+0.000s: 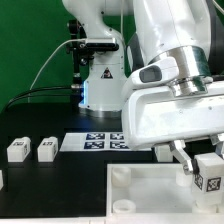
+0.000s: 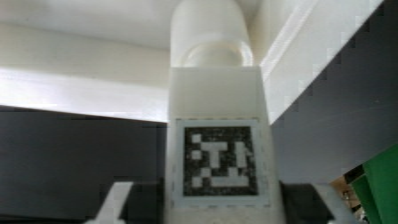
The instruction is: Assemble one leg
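My gripper (image 1: 205, 165) is shut on a white leg (image 1: 209, 172) with a black-and-white tag, holding it over the large white panel (image 1: 150, 195) at the exterior view's lower right. In the wrist view the held leg (image 2: 221, 120) stands between my fingers (image 2: 121, 200), its rounded tip over the white panel (image 2: 80, 70). Two more legs (image 1: 17, 150) lie on the black table at the exterior view's left. A further leg (image 1: 1, 179) shows at the left edge.
The marker board (image 1: 95, 141) lies flat on the table behind the panel. The robot base (image 1: 100, 85) stands behind it, with cables at the left. A green wall (image 1: 25, 50) closes the back.
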`<action>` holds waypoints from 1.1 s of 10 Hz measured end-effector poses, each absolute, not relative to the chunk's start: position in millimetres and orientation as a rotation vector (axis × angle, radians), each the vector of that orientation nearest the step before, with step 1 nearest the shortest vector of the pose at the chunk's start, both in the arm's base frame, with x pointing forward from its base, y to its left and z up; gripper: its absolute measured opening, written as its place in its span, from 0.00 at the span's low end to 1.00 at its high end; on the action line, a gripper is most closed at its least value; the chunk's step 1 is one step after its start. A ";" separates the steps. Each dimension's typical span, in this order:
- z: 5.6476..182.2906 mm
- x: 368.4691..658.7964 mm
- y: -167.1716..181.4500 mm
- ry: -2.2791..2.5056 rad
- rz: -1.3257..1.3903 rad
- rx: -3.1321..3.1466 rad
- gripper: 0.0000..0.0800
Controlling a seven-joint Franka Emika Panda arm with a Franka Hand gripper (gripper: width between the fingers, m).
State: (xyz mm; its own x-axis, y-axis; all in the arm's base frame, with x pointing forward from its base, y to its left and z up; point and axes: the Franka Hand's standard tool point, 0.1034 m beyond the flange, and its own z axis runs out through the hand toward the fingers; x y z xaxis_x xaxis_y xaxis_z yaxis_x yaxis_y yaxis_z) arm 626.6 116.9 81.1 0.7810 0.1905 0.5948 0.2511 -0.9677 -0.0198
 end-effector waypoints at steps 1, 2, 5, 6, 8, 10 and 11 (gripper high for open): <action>80.9 626.6 116.9 -0.358 -0.934 -2.874 0.37; 78.7 625.3 117.0 -0.359 -0.919 -2.878 0.46; 78.5 625.2 117.0 -0.359 -0.918 -2.878 0.78; 78.4 625.2 117.0 -0.359 -0.918 -2.878 0.80; 78.4 625.1 116.9 -0.359 -0.918 -2.878 0.81; 78.3 625.1 117.0 -0.359 -0.918 -2.878 0.81; 78.3 625.1 116.9 -0.359 -0.918 -2.878 0.81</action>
State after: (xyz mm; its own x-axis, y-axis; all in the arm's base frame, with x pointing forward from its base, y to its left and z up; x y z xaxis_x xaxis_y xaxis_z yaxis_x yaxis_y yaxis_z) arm 625.1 116.9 78.3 0.7907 0.1930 0.5810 0.2528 -0.9672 -0.0228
